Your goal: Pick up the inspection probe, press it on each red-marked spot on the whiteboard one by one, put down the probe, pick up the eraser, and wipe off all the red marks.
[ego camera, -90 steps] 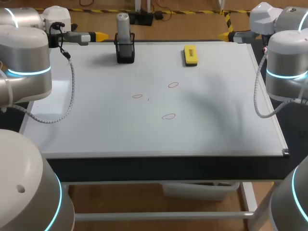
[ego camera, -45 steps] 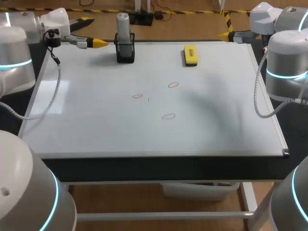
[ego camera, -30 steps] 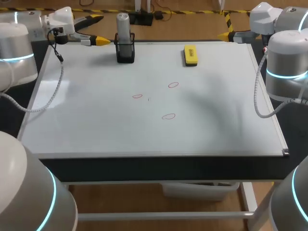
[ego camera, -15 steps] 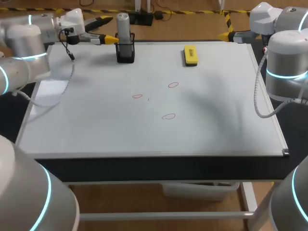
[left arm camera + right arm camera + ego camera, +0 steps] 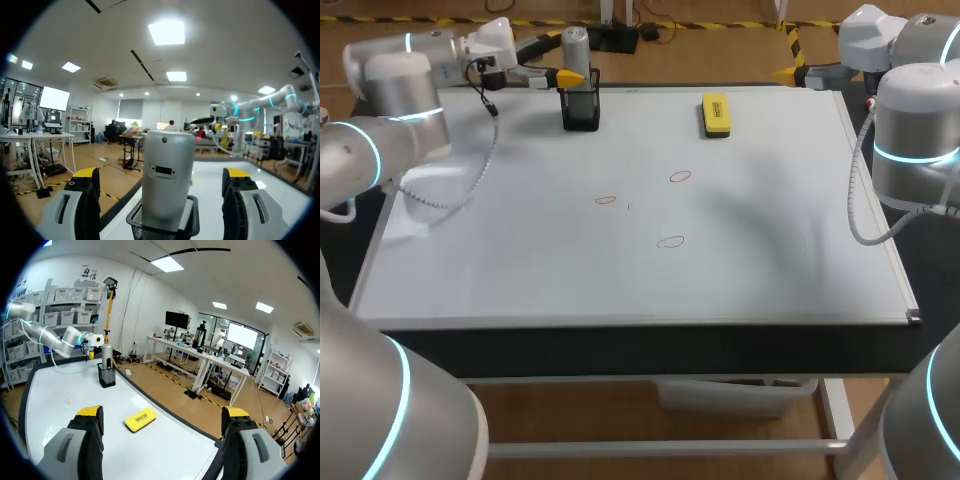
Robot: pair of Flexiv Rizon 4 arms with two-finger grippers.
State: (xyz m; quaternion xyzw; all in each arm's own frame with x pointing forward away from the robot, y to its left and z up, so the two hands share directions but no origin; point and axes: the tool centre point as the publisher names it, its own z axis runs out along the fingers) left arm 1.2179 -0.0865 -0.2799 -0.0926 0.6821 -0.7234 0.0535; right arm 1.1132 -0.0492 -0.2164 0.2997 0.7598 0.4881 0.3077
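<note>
Your left claw (image 5: 558, 60) is open, with the probe (image 5: 167, 172) standing upright between its fingers. A gap shows on each side in the left wrist view, so nothing is gripped yet. The probe sits in a black mesh holder (image 5: 162, 226), whose rim lies lower than the claw's yellow tips.

I judge this to be the first step, picking up the probe, with the claw lined up and the grasp not yet made. None of the pressing or wiping has begun.

The next move calls for you to close the fingers squarely on the probe's silver body, above the holder's rim. Then lift straight up until the probe clears the mesh. A tilted pull could drag the holder along or tip it.

After that, the three red marks (image 5: 606, 199) (image 5: 680, 176) (image 5: 670, 241) wait on the whiteboard (image 5: 770, 230), well apart from the left claw and out toward the board's middle.

Your right claw (image 5: 162, 415) is open and empty at the board's far edge. The yellow eraser (image 5: 140, 419) lies flat on the board ahead of it, nearer to this claw than to the left one. Leave it alone until the probe is back down.
</note>
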